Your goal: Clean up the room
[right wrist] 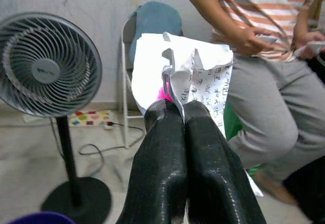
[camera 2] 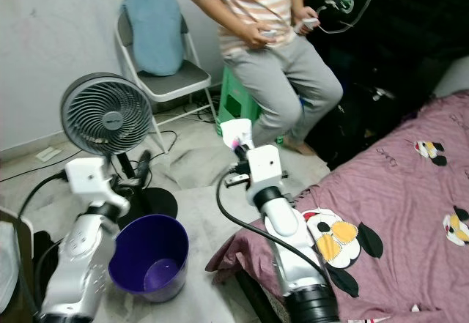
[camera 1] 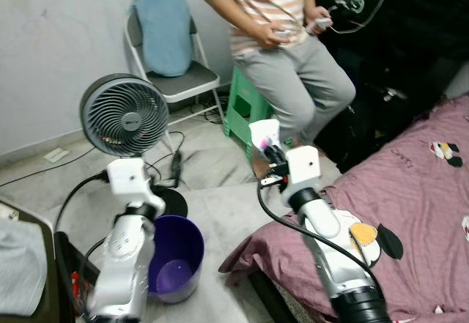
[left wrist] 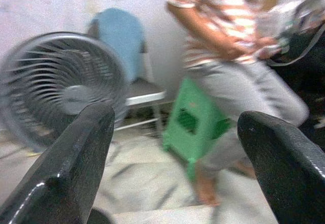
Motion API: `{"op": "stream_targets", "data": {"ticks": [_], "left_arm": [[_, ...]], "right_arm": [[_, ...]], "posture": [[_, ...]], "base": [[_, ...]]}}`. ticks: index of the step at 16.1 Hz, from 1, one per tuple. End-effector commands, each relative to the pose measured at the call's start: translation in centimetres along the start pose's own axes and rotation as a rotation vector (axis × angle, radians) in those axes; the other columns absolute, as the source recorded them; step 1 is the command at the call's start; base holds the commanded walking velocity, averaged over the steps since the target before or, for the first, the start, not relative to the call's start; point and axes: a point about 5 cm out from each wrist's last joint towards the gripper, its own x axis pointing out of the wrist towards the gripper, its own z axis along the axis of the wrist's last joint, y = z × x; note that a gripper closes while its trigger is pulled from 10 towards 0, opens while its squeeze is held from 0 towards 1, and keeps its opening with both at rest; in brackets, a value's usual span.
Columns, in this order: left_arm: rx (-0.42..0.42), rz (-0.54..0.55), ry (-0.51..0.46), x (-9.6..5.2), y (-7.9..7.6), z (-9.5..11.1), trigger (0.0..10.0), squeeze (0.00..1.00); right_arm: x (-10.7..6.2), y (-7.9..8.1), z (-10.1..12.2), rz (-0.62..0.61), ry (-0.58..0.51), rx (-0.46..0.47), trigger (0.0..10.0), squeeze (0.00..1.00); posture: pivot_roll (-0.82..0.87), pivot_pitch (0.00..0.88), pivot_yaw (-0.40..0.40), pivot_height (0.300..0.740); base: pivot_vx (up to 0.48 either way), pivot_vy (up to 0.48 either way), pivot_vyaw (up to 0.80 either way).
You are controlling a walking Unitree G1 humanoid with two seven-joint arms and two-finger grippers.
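My right gripper (right wrist: 183, 104) is shut on a crumpled white paper wrapper (right wrist: 188, 76) with printed writing and a pink patch, held up in the air. In the eye views that wrapper (camera 1: 264, 134) sits above the right wrist, over the floor beside the bed corner. A purple bin (camera 2: 150, 264) stands open on the floor under my left arm, nothing visible inside it. My left gripper (left wrist: 175, 148) is open, its fingers (left wrist: 76, 153) wide apart with nothing between them, raised above the bin and facing the fan.
A standing grey fan (camera 1: 124, 114) is just behind the bin. A person (camera 1: 286, 37) sits on a green stool (camera 1: 242, 107) holding controllers. A folding chair (camera 1: 176, 81) with a blue cushion stands by the wall. The bed (camera 1: 410, 213) with a maroon cover lies to the right.
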Motion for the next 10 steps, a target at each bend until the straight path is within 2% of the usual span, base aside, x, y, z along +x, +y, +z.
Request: {"op": "stream_targets", "data": {"ticks": [1,2,3,4,5,8,10], "left_arm": [[0.070,0.014,-0.039,-0.5,0.7,0.6,10.0,0.00],[0.038,0.027,-0.035,-1.2,1.6,0.1,10.0,0.00],[-0.002,0.034,-0.025,-1.4,1.8,-0.1,10.0,0.00],[-0.159,0.045,0.012,-1.6,1.7,-0.8,10.0,0.00],[-0.240,0.050,0.022,-1.6,1.6,-1.1,10.0,0.00],[-0.267,0.030,0.039,-2.1,1.4,-1.6,10.0,0.00],[-0.230,0.059,0.050,-2.1,2.3,-1.7,10.0,0.00]], "right_arm": [[-0.3,-0.7,0.6,-0.019,-0.035,-0.032,10.0,0.00],[-0.4,-1.4,0.5,-0.021,-0.030,-0.079,10.0,0.00],[-0.4,-1.6,0.4,-0.021,-0.024,-0.078,10.0,0.00],[0.0,-1.5,0.4,-0.018,-0.022,-0.069,10.0,0.00],[0.3,-1.2,0.6,-0.013,-0.029,-0.064,10.0,0.00],[0.4,0.4,0.8,0.017,-0.047,-0.029,10.0,0.00],[-0.2,1.0,0.2,0.012,-0.036,-0.028,10.0,0.00]], "posture": [[-0.01,0.000,-0.016,0.740],[0.00,0.000,-0.033,0.740],[0.00,0.000,-0.034,0.740],[0.01,0.000,-0.042,0.740],[0.01,0.000,-0.048,0.740],[0.01,0.000,-0.035,0.740],[0.01,0.000,-0.015,0.740]], "base": [[0.000,0.000,0.00],[0.000,0.000,0.00],[0.000,0.000,0.00],[0.000,0.000,0.00],[0.000,0.000,0.00],[0.000,0.000,0.00],[0.000,0.000,0.00]]}}
